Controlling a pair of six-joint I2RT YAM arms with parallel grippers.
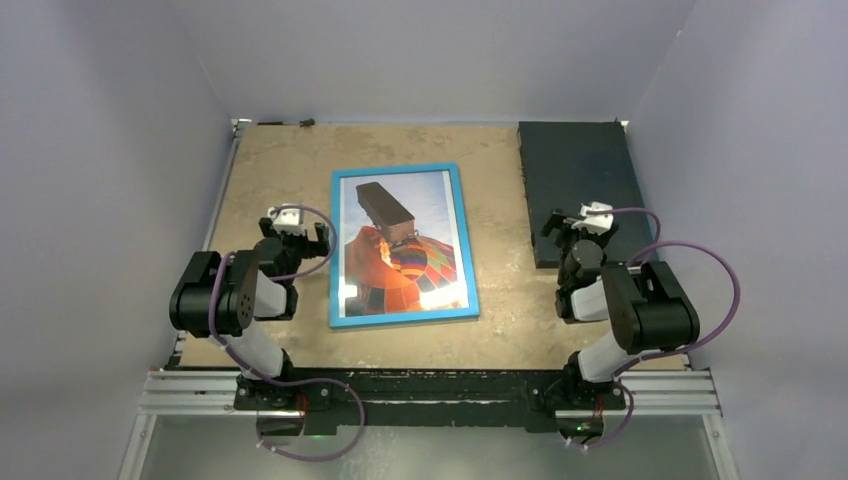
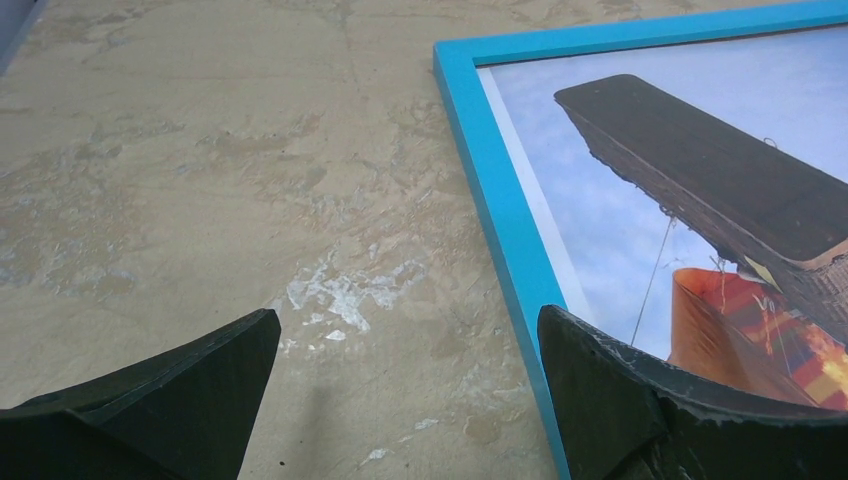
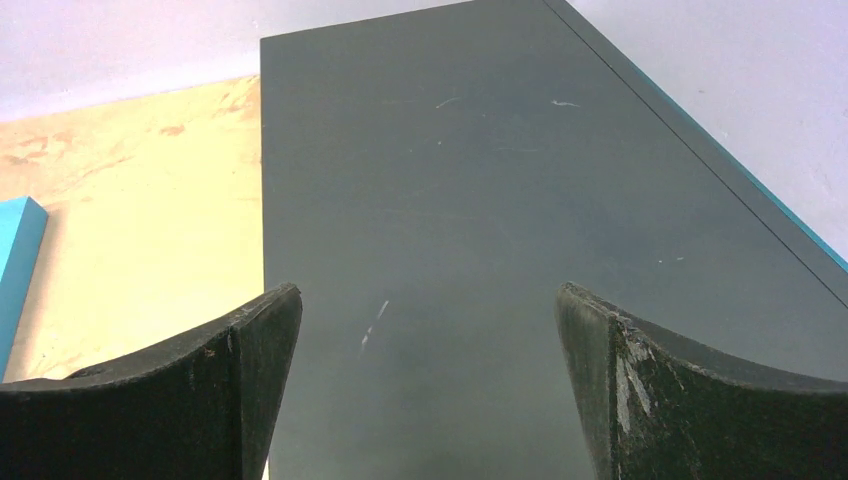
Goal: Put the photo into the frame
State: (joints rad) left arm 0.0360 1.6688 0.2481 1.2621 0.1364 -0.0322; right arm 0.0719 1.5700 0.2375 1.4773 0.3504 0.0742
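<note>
The frame point(image 1: 334, 250), bright blue, lies flat in the middle of the table with its front up. The photo point(image 1: 400, 245), an orange-red balloon with a dark basket, shows inside its border. In the left wrist view the frame's blue edge point(image 2: 490, 170) runs past my right finger, and the photo point(image 2: 640, 200) fills the upper right. My left gripper point(image 1: 296, 232) point(image 2: 410, 330) stands open just left of the frame, over bare table. My right gripper point(image 1: 575, 228) point(image 3: 430, 300) is open above the near end of a dark mat, holding nothing.
The dark rectangular mat point(image 1: 580, 170) point(image 3: 450, 170) lies at the back right against the wall. A corner of the frame point(image 3: 18, 250) shows at the left of the right wrist view. Pale walls enclose the tan table point(image 1: 270, 160) on three sides.
</note>
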